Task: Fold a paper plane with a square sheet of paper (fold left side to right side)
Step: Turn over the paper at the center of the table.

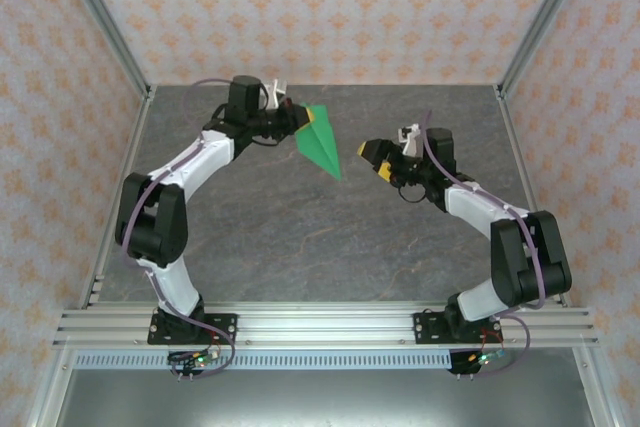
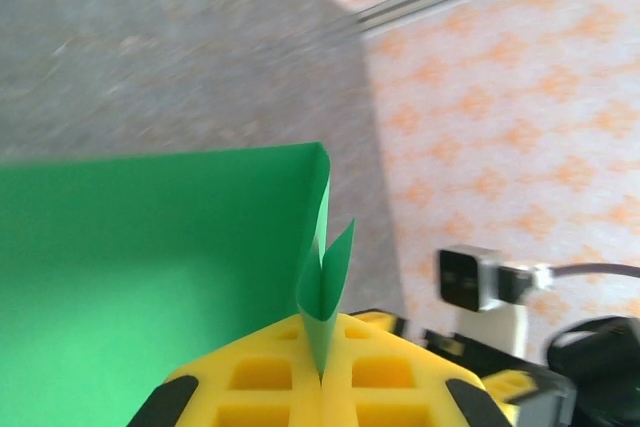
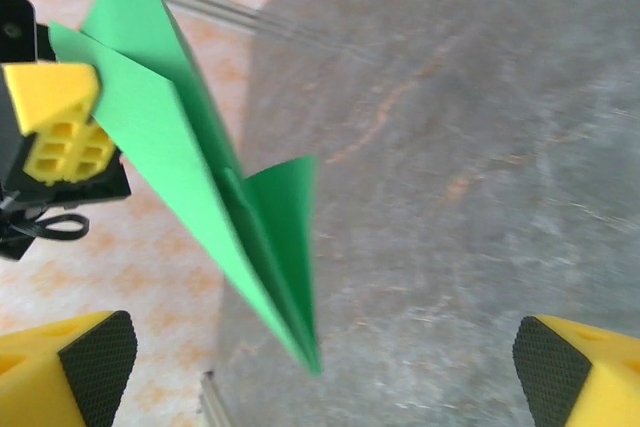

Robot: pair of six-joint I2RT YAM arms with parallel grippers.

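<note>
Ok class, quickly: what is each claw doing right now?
Left claw: shut on the paper plane.
Right claw: open, holding nothing.

The paper plane (image 1: 322,144), formed from bright green paper into a narrow pointed dart with flaps splayed slightly apart along the centre crease, is pinched at its wide end in the left claw (image 1: 297,119) over the far tabletop (image 1: 300,237), tip angled rightward and nearer.

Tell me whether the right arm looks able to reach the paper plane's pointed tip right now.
Probably yes. The right gripper is open and faces the paper plane with nothing between them; the left gripper pinches only its wide end, leaving the tip free.
</note>
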